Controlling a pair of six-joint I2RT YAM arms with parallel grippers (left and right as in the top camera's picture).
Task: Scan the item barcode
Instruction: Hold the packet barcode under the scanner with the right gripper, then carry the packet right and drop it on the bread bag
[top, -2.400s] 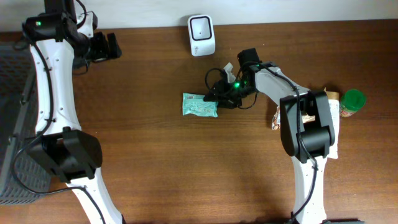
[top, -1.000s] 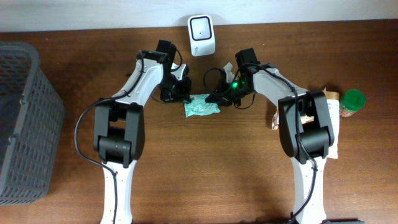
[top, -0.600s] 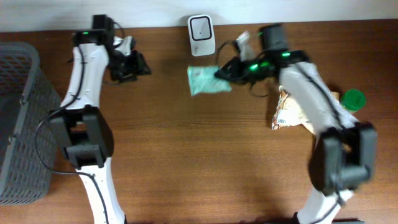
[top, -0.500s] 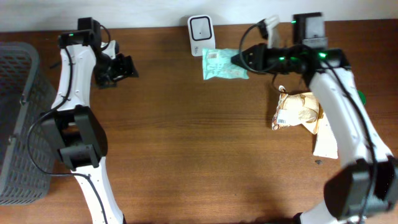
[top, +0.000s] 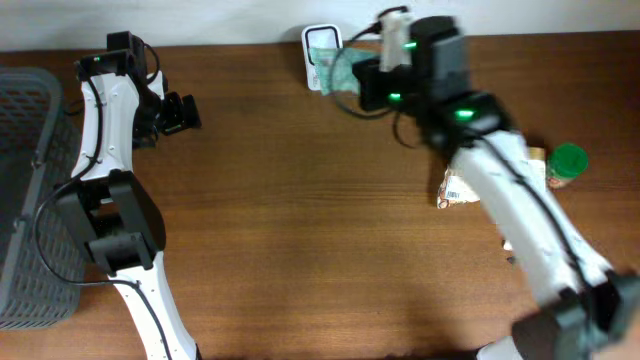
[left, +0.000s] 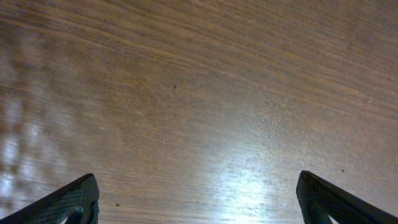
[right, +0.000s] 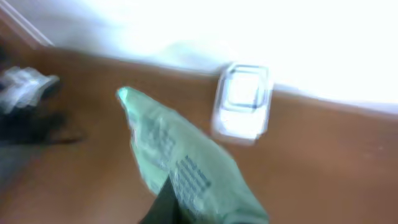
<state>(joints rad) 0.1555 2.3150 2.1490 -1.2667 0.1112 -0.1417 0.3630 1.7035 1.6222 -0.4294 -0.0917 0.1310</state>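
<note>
1. overhead: the right gripper (top: 368, 88) pinches the green packet (top: 340, 68), lifted just in front of the scanner (top: 318, 42).
2. i'd square its coded face to the scanner and hold steady.
3. the left gripper (top: 178, 112) gapes wide, empty, well apart.

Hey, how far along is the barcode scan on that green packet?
Done: the green packet is off the table, gripped in the right hand. In hand: the packet is held up close to the white scanner. Left: I cannot tell whether the scan has registered; after that the packet probably gets put down. The left hand hangs open and empty, away from the scanner.
</note>
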